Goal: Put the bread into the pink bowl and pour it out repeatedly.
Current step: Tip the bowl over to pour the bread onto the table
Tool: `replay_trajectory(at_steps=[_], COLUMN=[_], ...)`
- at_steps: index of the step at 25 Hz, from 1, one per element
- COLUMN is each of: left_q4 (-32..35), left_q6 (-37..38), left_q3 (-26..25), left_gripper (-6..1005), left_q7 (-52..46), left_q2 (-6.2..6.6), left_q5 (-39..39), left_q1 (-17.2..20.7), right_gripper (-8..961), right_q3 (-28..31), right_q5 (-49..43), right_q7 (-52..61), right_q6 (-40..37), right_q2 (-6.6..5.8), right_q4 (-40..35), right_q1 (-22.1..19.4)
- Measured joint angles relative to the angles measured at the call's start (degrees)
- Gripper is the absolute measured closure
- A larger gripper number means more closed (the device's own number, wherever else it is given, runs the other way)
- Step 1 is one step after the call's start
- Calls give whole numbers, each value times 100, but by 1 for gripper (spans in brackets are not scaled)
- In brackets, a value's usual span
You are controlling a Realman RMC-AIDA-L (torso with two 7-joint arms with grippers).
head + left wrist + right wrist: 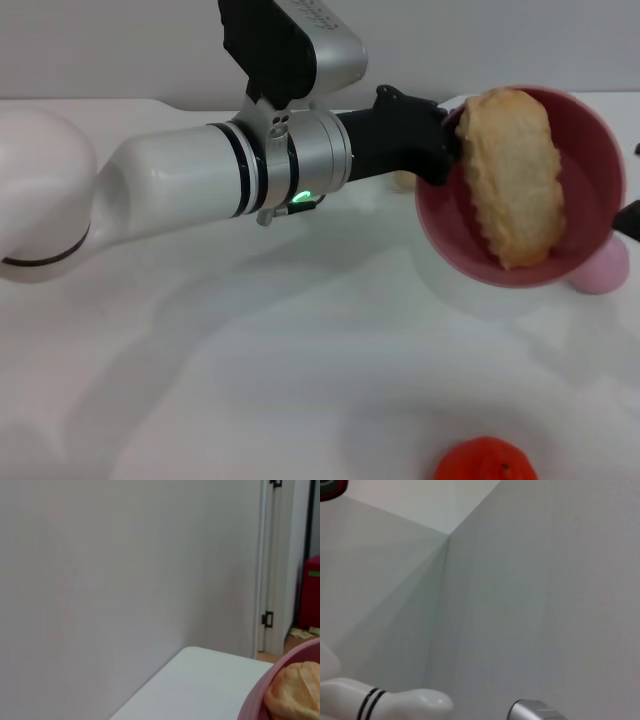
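Left gripper [447, 140] pinches the near rim of the bowl [590, 150], holding it lifted and tilted only a little so the mouth faces the head camera. Bread [512, 175] lies against the inner wall, not yet fallen. To pour well, I judge the wrist should roll further, slowly, over bare table [300, 330], clear of the pink lump [603, 272] and orange fruit [486, 460], keeping the rim grip firm. Right gripper is barely in sight at the right edge.
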Motion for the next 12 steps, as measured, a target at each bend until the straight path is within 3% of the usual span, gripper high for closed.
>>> replay_trajectory(at_steps=[7,12], left_q4=[-22,-75], left_q6=[-166,-998], left_q3=[-17,272], left_gripper=[958,958], left_q7=[299,778], left_q2=[14,-4], left_q5=[49,78], left_q1=[-7,22], right_gripper=[472,472], right_q3=[-35,-34], right_q5=[-125,-131], right_q7=[6,8], right_q6=[-103,-115], right_q2=[-14,-8], right_q4=[-50,-43], right_q1=[-3,-3])
